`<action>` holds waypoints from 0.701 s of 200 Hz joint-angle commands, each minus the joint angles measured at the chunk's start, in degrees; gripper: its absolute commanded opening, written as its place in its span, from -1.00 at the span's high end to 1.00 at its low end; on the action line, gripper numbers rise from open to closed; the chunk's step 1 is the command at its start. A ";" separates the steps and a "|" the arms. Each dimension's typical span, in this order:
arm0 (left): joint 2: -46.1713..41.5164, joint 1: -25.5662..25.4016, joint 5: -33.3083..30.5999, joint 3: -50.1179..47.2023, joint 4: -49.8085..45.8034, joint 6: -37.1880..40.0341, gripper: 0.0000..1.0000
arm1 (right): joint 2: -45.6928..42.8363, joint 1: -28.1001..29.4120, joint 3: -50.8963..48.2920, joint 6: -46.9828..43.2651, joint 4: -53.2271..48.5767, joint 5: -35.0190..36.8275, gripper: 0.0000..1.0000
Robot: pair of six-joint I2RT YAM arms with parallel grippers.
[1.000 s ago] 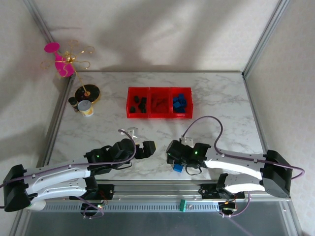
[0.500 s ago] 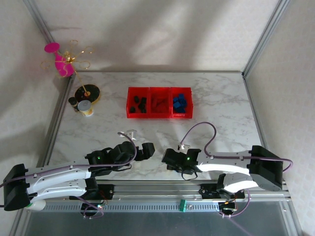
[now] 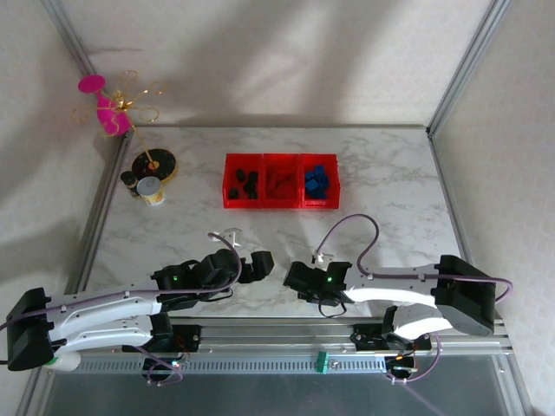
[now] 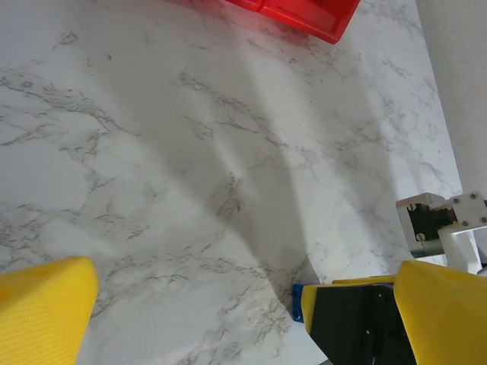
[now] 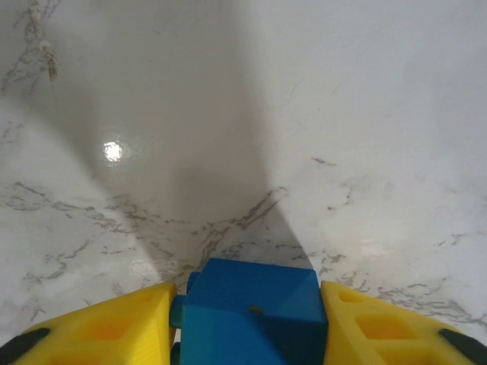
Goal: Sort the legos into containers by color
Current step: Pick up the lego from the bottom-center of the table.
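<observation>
Far left, back corner: pink-and-gold ornament up on its wire, over the round black-and-gold disc stand, w/ a small jar just beside it. Moving in, the left gripper hangs over bare marble near the front edge, jaws spread wide, nothing between them. In the left wrist cam its yellow fingers sit at opposite frame edges w/ table, the right gripper and its blue lego showing btwn. Centre back, the containers: three red bins in a row, black legos in the left one, red legos in the middle, blue legos on the right. Just right of the left gripper, the right gripper is down at the table, front centre. Its wrist cam has it: a blue lego sits squarely btwn the yellow pads, jaws drawn in narrow, pressed against both sides of it. Lego is on or just over the marble; can't tell which. It's well apart from the bins.
</observation>
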 commanded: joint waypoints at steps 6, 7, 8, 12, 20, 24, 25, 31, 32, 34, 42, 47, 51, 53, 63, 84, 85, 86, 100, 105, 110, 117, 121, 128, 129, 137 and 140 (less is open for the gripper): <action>-0.03 -0.46 -2.38 0.61 0.29 -0.03 -0.99 | 0.30 0.53 2.59 -1.40 -2.51 3.18 0.16; -0.03 -0.46 -2.39 0.65 0.29 -0.02 -0.99 | 0.28 0.54 2.68 -1.49 -2.57 3.29 0.16; -0.11 -0.41 -2.40 0.63 0.25 -0.02 -0.99 | 0.28 0.45 2.72 -1.53 -2.60 3.34 0.16; -0.18 -0.37 -2.47 0.70 0.04 0.03 -0.99 | 0.02 0.34 3.11 -1.92 -2.75 3.52 0.16; -0.19 -0.37 -2.66 1.11 -0.25 0.39 -0.99 | -0.31 -0.43 4.01 -3.05 -2.93 3.98 0.16; -0.23 -0.37 -2.67 1.29 -0.38 0.69 -0.99 | -0.43 -0.90 4.68 -3.92 -3.02 4.21 0.16; -0.21 -0.43 -2.71 1.39 -0.38 0.73 -0.99 | -0.52 -1.06 4.82 -4.15 -3.00 4.29 0.16; -0.32 -0.37 -2.82 1.77 -0.45 1.16 -0.99 | -0.67 -2.06 5.84 -5.68 -3.19 4.67 0.16; -0.30 -0.37 -2.88 1.85 -0.48 1.23 -0.99 | -0.69 -2.16 6.02 -5.96 -3.22 4.78 0.16; -0.35 -0.37 -3.03 1.95 -0.62 1.33 -0.99 | -0.78 -2.64 6.37 -6.49 -3.35 4.93 0.16; -0.42 -0.21 -3.72 2.45 -1.10 1.91 -0.99 | -0.92 -4.33 7.91 -8.68 -3.87 5.68 0.16; -0.52 -0.14 -4.06 2.75 -1.38 2.34 -0.99 | -1.10 -5.50 8.83 -10.07 -4.18 6.10 0.16; -0.59 0.04 -4.35 3.01 -1.60 2.78 -0.99 | -1.26 -6.34 9.61 -11.34 -4.08 6.55 0.15; -0.56 0.07 -4.41 3.23 -1.76 2.97 -0.99 | -1.34 -6.71 9.97 -12.03 -3.98 6.73 0.15; -0.63 0.56 -5.33 3.93 -2.65 3.56 -0.99 | -1.43 -9.30 11.81 -15.32 -3.58 7.69 0.14; -0.61 1.92 -6.04 5.27 -3.13 4.74 -0.99 | -0.36 -15.48 15.77 -22.65 -0.62 9.27 0.13; -0.62 2.01 -6.07 5.27 -3.13 4.78 -0.99 | -0.31 -15.82 15.95 -23.01 -0.31 9.28 0.13; -0.58 2.05 -6.13 5.35 -3.18 4.80 -0.99 | -0.24 -16.12 16.12 -23.37 -0.06 9.28 0.13; -0.57 3.40 -6.67 5.91 -3.07 4.87 -0.99 | 1.59 -20.58 18.53 -27.26 2.96 9.15 0.14; -0.61 3.92 -6.71 6.09 -2.97 5.04 -0.99 | 2.09 -22.03 19.42 -29.03 4.83 8.97 0.14; -0.51 4.46 -6.71 6.37 -3.00 5.11 -0.99 | 2.96 -23.28 20.47 -30.36 5.89 9.10 0.14; -0.53 5.25 -6.55 6.81 -2.96 5.43 -0.99 | 4.22 -25.00 22.01 -31.67 7.13 9.89 0.14; -0.53 5.68 -6.52 7.13 -2.96 5.73 -0.99 | 5.09 -25.91 22.97 -32.65 8.15 10.29 0.14; -0.45 6.36 -6.56 7.54 -2.90 6.28 -0.99 | 6.54 -27.53 24.31 -33.93 9.84 10.80 0.14; -0.41 6.47 -6.55 7.59 -2.93 6.34 -0.99 | 6.66 -27.82 24.53 -34.06 10.11 10.79 0.14; -0.42 7.39 -6.77 8.01 -3.04 6.80 -0.99 | 8.56 -30.02 25.88 -35.24 12.41 9.74 0.14; -0.41 7.78 -6.64 8.24 -3.12 7.03 -0.99 | 9.28 -30.77 26.56 -35.78 13.33 9.13 0.14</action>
